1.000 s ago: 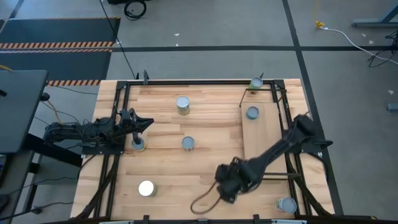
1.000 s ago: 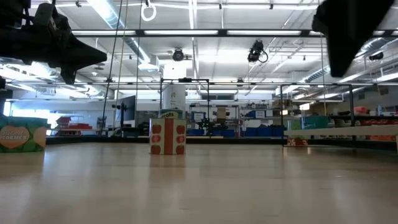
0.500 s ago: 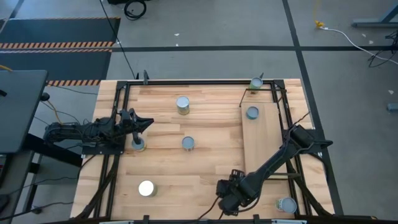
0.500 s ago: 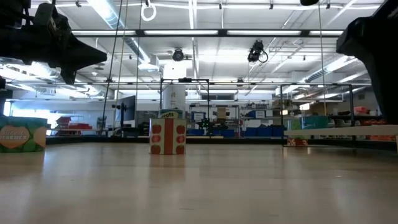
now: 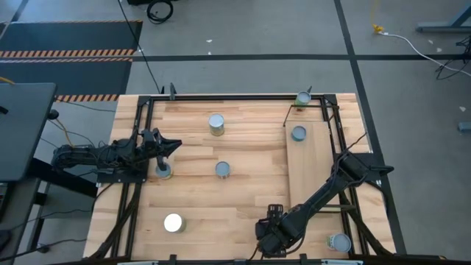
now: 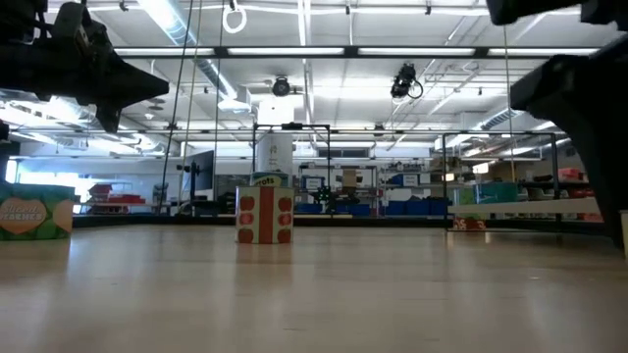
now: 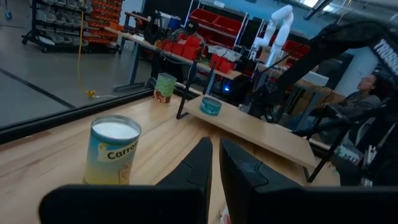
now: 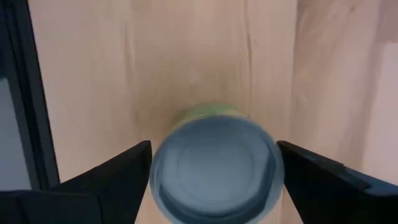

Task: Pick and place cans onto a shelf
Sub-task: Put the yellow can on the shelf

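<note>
i see the right claw [image 8: 211, 180] spread wide around a can [image 8: 216, 165] on the wood table [image 8: 205, 56]; left claw [image 7: 212, 168] narrow.

Seven cans show in the high view: on the table, one at twelve o'clock [image 5: 216, 124], one at centre [image 5: 223, 170], one at nine o'clock [image 5: 163, 171], a white-topped one at seven o'clock [image 5: 173, 223], one at five o'clock [image 5: 339, 243], one at the one o'clock corner [image 5: 303, 99]. One can [image 5: 298, 134] stands on the single shelf [image 5: 309, 173]. One table [image 5: 250, 151]. Two arms.
</note>
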